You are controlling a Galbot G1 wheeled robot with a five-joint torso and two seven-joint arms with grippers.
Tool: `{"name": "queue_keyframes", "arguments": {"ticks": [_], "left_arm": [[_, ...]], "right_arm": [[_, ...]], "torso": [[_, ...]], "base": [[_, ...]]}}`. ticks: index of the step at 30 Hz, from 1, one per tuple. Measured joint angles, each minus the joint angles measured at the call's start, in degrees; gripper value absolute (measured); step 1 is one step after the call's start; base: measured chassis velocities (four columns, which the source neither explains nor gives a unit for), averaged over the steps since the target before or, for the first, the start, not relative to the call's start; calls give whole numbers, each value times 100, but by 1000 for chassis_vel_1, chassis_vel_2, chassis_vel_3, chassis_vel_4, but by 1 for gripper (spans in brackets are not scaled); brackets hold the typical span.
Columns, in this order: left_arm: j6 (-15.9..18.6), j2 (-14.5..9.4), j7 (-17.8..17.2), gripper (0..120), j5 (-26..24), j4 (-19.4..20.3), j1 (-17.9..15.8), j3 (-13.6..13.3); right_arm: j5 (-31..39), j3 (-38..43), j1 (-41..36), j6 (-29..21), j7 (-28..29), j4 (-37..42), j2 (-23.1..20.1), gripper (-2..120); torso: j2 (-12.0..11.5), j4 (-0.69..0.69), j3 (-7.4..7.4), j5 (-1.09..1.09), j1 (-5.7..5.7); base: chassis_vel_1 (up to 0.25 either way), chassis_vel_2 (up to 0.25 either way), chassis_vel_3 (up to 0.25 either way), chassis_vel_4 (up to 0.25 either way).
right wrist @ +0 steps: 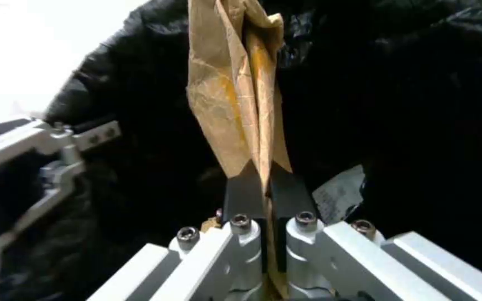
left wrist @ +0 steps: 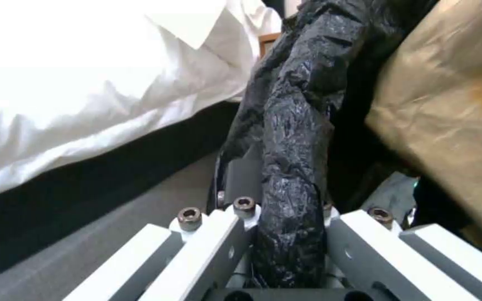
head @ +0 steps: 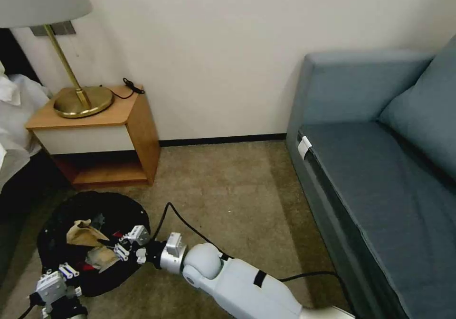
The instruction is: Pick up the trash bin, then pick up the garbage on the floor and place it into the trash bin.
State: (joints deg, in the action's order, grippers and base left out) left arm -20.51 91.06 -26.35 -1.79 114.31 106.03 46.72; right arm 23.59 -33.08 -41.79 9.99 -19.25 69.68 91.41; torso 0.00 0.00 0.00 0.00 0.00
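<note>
The trash bin [head: 57, 214], lined with a crinkly black bag, sits low at the left in the head view. My left gripper [head: 69, 270] is shut on its near rim; the left wrist view shows the black bag rim [left wrist: 294, 138] pinched between the fingers of the left gripper [left wrist: 291, 196]. My right gripper [head: 120, 249] reaches over the bin's mouth, shut on the crumpled tan paper bag [head: 83, 234]. In the right wrist view the paper bag [right wrist: 235, 92] stands out from the closed right gripper [right wrist: 267, 184] into the black-lined bin [right wrist: 408, 83]. A red scrap [head: 87, 267] lies inside.
A wooden nightstand [head: 135, 129] with a brass lamp [head: 80, 98] stands behind the bin. White bedding [head: 14, 115] is at the left. A blue-grey sofa [head: 380, 167] fills the right. Beige carpet [head: 228, 191] lies between. A black cable [head: 190, 226] trails along my right arm.
</note>
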Motion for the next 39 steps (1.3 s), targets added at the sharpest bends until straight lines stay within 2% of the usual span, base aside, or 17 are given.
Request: {"name": "queue_keyframes", "arguments": {"ticks": [3, 5, 6, 11, 12, 15, 17, 21, 22, 29, 32, 34, 39], "left_arm": [[0, 18, 0, 3, -1, 16, 3, -12], [0, 42, 0, 3, -4, 24, 2, -35], [0, 42, 0, 3, -4, 24, 2, -35], [0, 58, 2, 3, -5, 29, 5, -52], [0, 58, 2, 3, -5, 29, 5, -52], [5, 49, 3, 3, -7, 29, -3, -53], [6, 46, 3, 3, -9, 29, -4, -53], [8, 38, 5, 3, -22, 4, -8, -53], [8, 38, 5, 3, -22, 4, -8, -53], [8, 5, 5, 3, -109, -19, -11, -33], [8, -6, 0, 3, -153, -5, 11, -24], [8, -19, -8, 3, -197, 28, 39, -15], [14, -53, -78, 3, -265, 37, 36, -16]], "right_arm": [[-40, -53, 54, -19, 76, -26, 23, 1], [-109, -68, 71, -38, 128, -62, 62, 9], [-109, -68, 71, -38, 128, -62, 62, 9], [-371, -49, 34, -7, 194, -164, 70, 33], [-371, -49, 34, -7, 194, -164, 70, 33], [-449, 10, 2, 14, 203, -170, 62, 46], [-456, 29, -8, 14, 203, -166, 49, 49], [-512, 100, -30, 36, 203, -136, -16, 70], [-512, 100, -30, 36, 203, -136, -16, 70], [-435, 193, -100, 63, 219, 271, -317, 96], [-261, 216, -126, 63, 224, 564, -565, 99], [-58, 352, -172, 51, 218, 934, -910, 100], [57, 805, -277, 67, 190, 1181, -1285, 100]], "torso": [[0, 0, 0, 0, 0], [0, 0, 0, 0, 0], [0, 0, 0, 0, 0], [0, 0, 0, 0, 0], [0, 0, 0, 0, 0], [0, 0, 0, 0, 0], [0, 0, 0, 0, 0], [0, 0, 0, 0, 0], [0, 0, 0, 0, 0], [0, 0, 0, 2, 0], [0, 0, 0, 0, 0], [0, 0, 0, 2, 0], [0, -1, 0, 2, 0]], "base": [[0, 0, 0, 0], [0, 0, 0, 0], [0, 0, 0, 0], [0, 0, 0, 0], [0, 0, 0, 0], [0, 0, 0, 0], [0, 0, 0, 0], [0, 0, 0, 0], [0, 0, 0, 0], [0, 0, 0, 0], [0, 0, 0, 0], [0, 0, 0, 0], [0, 0, 0, 0]]}}
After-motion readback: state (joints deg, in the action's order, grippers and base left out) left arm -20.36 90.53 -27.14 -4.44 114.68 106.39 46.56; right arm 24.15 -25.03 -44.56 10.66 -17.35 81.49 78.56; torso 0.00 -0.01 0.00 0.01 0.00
